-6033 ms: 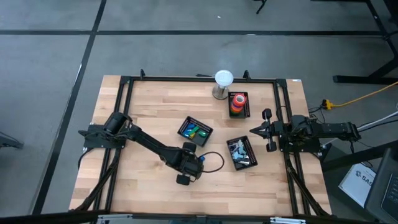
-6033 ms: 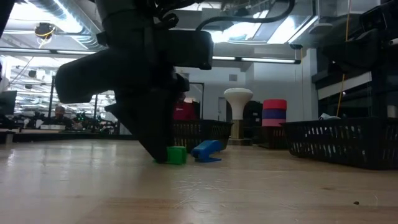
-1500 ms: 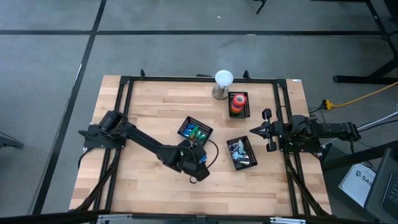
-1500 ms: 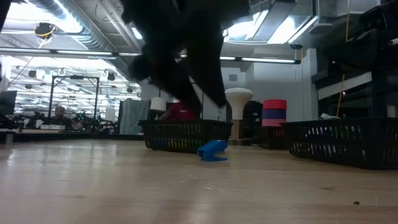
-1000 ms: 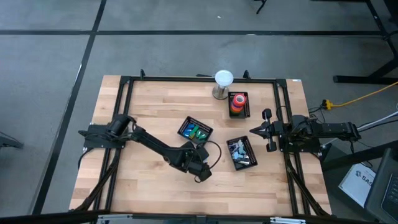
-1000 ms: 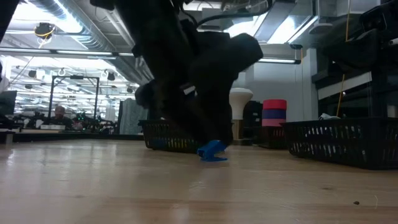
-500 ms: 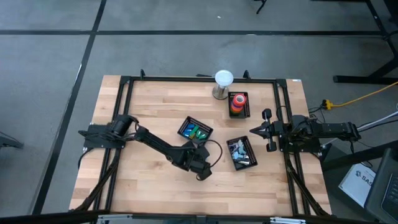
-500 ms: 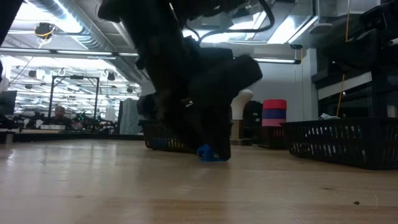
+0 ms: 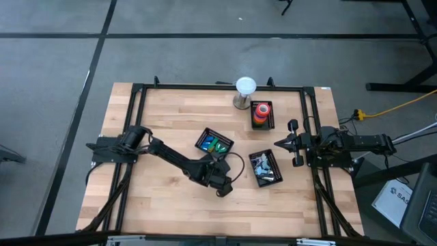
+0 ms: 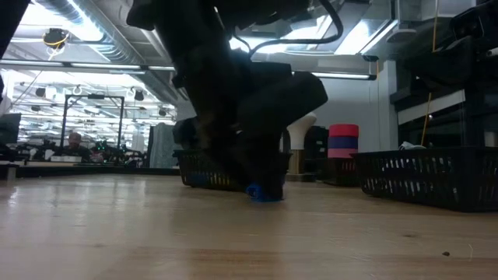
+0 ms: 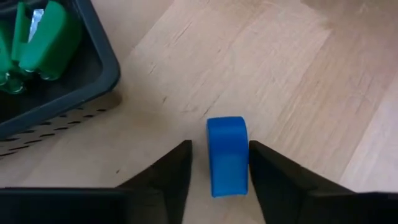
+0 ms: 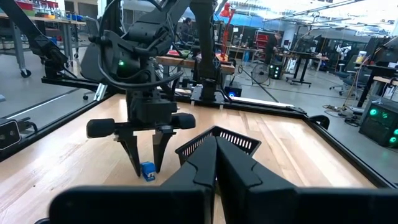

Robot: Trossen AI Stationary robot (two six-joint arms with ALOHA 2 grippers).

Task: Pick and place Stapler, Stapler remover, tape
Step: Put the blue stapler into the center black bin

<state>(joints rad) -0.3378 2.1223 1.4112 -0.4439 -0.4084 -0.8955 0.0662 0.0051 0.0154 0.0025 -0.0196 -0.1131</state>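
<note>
The left gripper has dropped over the blue stapler remover, fingers apart astride it; the right gripper waits right, fingers together.

Three black baskets, one blue block, two arms

White box beside table, partial letters "SA", nothing else legible

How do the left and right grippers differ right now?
The left gripper is down at the table mid-board, fingers open either side of the small blue item; the right gripper is shut on nothing. The left arm reaches out beside the basket holding green items; the right waits at the table's right edge. Both are dark two-finger grippers.
</note>
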